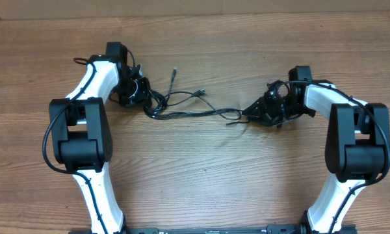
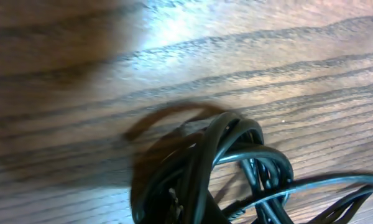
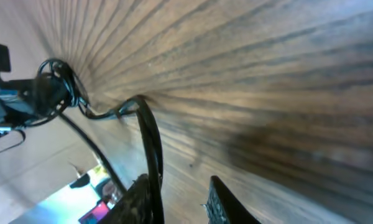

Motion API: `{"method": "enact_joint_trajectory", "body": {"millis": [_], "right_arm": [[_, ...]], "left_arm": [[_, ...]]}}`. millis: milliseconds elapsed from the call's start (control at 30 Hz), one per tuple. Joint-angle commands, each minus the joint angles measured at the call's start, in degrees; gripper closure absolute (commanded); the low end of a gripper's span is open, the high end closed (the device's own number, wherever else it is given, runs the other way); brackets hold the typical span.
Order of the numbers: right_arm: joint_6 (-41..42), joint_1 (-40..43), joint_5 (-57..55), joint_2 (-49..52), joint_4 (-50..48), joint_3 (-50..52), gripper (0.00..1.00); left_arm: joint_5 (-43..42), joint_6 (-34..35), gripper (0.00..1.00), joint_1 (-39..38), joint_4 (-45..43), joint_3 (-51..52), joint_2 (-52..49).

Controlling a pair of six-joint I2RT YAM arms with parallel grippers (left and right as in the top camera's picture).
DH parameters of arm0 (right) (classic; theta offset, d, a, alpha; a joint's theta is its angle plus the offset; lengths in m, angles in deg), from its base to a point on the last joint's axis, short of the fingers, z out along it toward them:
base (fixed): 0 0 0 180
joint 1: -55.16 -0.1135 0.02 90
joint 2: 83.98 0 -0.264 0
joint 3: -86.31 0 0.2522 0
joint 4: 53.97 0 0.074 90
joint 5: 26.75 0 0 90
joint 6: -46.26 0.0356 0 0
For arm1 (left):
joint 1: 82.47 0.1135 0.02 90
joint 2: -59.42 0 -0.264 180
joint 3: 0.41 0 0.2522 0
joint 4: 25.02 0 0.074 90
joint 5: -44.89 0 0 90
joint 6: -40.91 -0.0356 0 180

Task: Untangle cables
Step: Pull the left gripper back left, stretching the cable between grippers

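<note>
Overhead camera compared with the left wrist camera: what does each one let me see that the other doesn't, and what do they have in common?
Only overhead: the white-and-black left arm and right arm, and the thin black cables running across from the left gripper to the right gripper, with a loose plug end sticking out.
Only left wrist: a blurry close-up of the cables' overlapping loops; no arm visible, just the dark fingertips at the bottom edge.
Both: the same cables on the brown wooden table.
</note>
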Motion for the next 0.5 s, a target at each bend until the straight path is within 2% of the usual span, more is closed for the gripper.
{"method": "enact_joint_trajectory", "body": {"millis": [0,367,467], "right_arm": [[-3.4,0.4,1.9,0.2,0.3,0.3,0.74],[-3.0,0.4,-11.5,0.2,5.6,0.3,0.74],[0.7,0.4,-17.6,0.2,6.8,0.3,0.73]], "left_arm": [[3.0,-1.7,0.94,1.0,-0.2,1.2,-2.4],[4.5,-1.9,0.96,1.0,-0.6,1.2,-2.4],[4.5,-1.9,0.96,1.0,-0.9,1.2,-2.4]]}}
